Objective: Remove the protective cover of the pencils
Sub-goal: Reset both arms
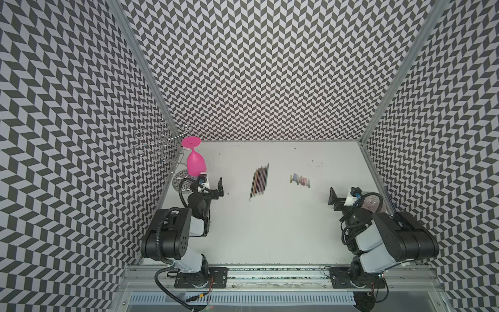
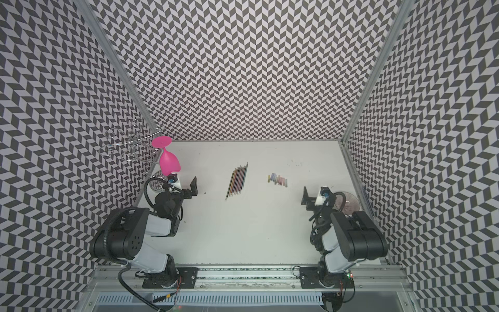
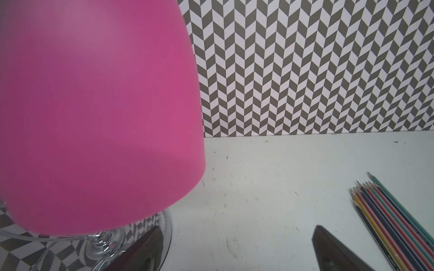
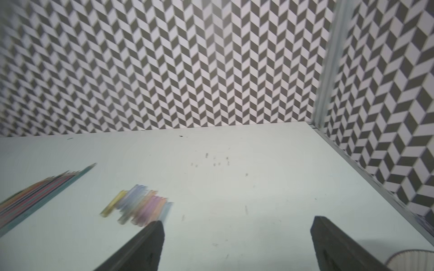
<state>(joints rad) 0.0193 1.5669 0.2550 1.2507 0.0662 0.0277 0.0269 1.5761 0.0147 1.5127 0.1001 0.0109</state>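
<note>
The pencils [image 1: 259, 181] [image 2: 237, 180] lie side by side in a tight row mid-table, their sharpened tips pointing towards the back wall and bare in the left wrist view [image 3: 394, 220]. To their right lies a separate cluster of short translucent pastel protective covers [image 1: 299, 180] [image 2: 277, 179] [image 4: 138, 204]. My left gripper [image 1: 219, 189] [image 3: 237, 237] hangs open left of the pencils, holding nothing. My right gripper [image 1: 333, 200] [image 4: 237, 225] is open over bare table, right of the covers, one fingertip [image 4: 152, 234] close to them. The pencils [image 4: 40, 192] look blurred in the right wrist view.
A pink wine glass [image 1: 195, 162] [image 3: 98, 112] hangs upside down from a wire rack [image 1: 156, 143] in the back-left corner, close above my left wrist. The rack's shiny metal base [image 1: 180, 182] stands beneath it. A ribbed clear glass [image 1: 372, 201] [image 4: 413, 260] sits by the right wall.
</note>
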